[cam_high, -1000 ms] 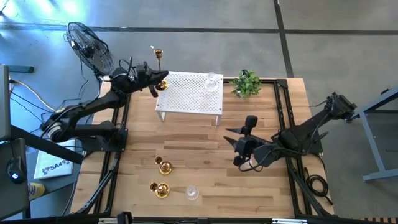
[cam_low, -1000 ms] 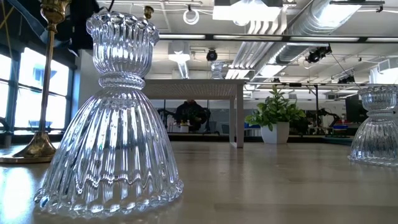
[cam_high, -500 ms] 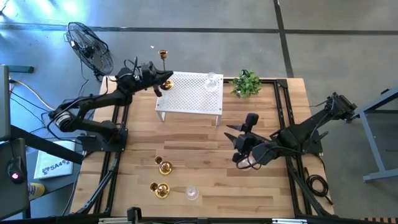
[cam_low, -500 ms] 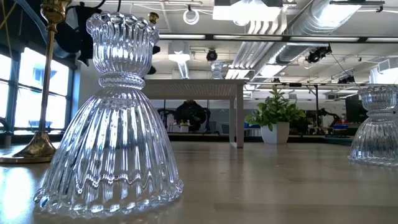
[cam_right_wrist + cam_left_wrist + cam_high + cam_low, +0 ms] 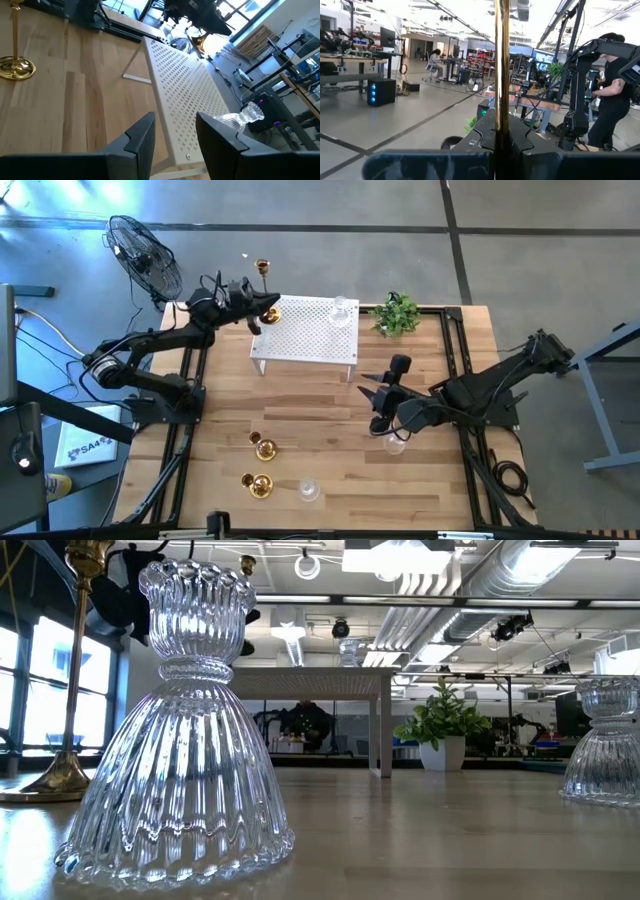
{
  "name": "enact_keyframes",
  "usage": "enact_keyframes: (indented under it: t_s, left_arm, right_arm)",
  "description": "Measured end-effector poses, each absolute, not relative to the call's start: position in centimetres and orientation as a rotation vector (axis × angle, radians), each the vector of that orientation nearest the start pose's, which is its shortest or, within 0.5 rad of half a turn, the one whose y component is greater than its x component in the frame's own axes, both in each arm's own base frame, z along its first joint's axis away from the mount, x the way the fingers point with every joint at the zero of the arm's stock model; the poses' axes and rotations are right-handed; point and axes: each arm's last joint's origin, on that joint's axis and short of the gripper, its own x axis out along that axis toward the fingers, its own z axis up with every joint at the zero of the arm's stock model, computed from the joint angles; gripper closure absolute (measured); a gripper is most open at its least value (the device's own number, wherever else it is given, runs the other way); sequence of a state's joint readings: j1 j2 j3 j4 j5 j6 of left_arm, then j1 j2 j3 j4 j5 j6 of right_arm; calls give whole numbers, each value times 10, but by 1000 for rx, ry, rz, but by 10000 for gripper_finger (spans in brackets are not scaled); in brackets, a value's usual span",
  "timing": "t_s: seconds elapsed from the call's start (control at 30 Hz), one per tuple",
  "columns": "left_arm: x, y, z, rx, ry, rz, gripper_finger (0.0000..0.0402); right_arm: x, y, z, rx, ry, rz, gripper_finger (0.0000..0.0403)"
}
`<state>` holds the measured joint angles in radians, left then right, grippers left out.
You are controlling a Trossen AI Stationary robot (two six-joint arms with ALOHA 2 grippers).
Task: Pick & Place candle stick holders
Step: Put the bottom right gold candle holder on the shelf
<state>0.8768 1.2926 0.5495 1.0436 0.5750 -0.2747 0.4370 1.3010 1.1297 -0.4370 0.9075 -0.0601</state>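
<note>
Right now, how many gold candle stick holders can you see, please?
3: one gold holder in the left gripper beside the rack, two on the table; none seems hidden.

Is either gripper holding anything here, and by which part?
The left gripper is shut on a brass holder, gripping its slim stem. The right gripper is open and empty.

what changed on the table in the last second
The left gripper, shut on a tall gold candle holder, swung it toward the white perforated stand. The right gripper moved slightly toward the stand, uncovering a glass holder. Everything else stayed put.
</note>
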Motion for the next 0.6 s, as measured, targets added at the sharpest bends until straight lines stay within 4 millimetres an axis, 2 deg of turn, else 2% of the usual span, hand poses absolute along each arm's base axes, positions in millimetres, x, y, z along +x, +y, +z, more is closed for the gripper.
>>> enact_keyframes:
  t_s: [0.6]
  left_arm:
    - [177,187,259,-81,-230,230,401]
  right_arm:
    - [256,94,327,-448,497,-442,269]
